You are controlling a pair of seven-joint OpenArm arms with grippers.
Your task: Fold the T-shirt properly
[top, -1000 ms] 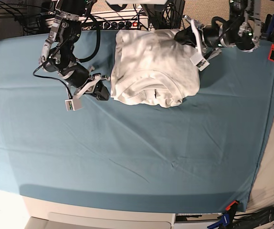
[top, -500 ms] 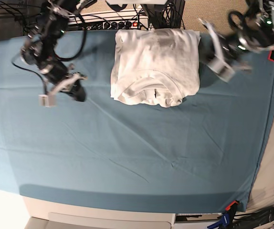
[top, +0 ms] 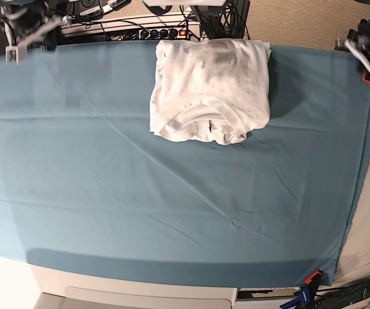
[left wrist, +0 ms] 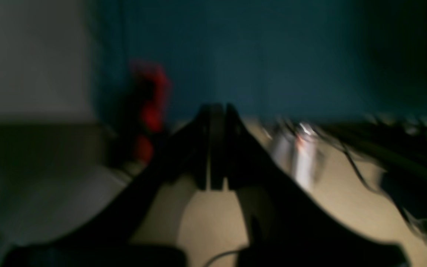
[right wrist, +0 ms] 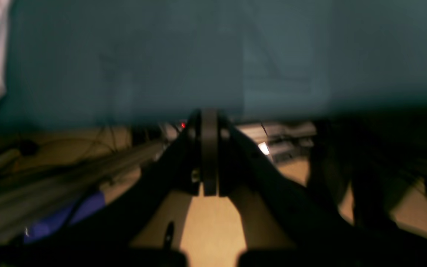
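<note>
Seen whole only from the base camera: the T-shirt (top: pixel 211 89), white, folded into a rough rectangle at the far middle of the teal table cloth (top: pixel 172 206), well apart from both sets of jaws; in the right wrist view merely a pale blurred sliver of it at the upper left edge, far left of the jaws; none of it in the left wrist view. Pulled back to the far corners: right gripper (right wrist: pixel 209 122) near the cloth's far edge at the base view's upper left, left gripper (left wrist: pixel 216 111) at its upper right edge; jaws of both pressed together, tips meeting, nothing between them. Beyond the left jaws, dark teal cloth and a blurred red clamp (left wrist: pixel 150 111) just to their left; beyond the right jaws, cloth, then cables and a power strip (top: pixel 153 31); beige floor beneath both.
</note>
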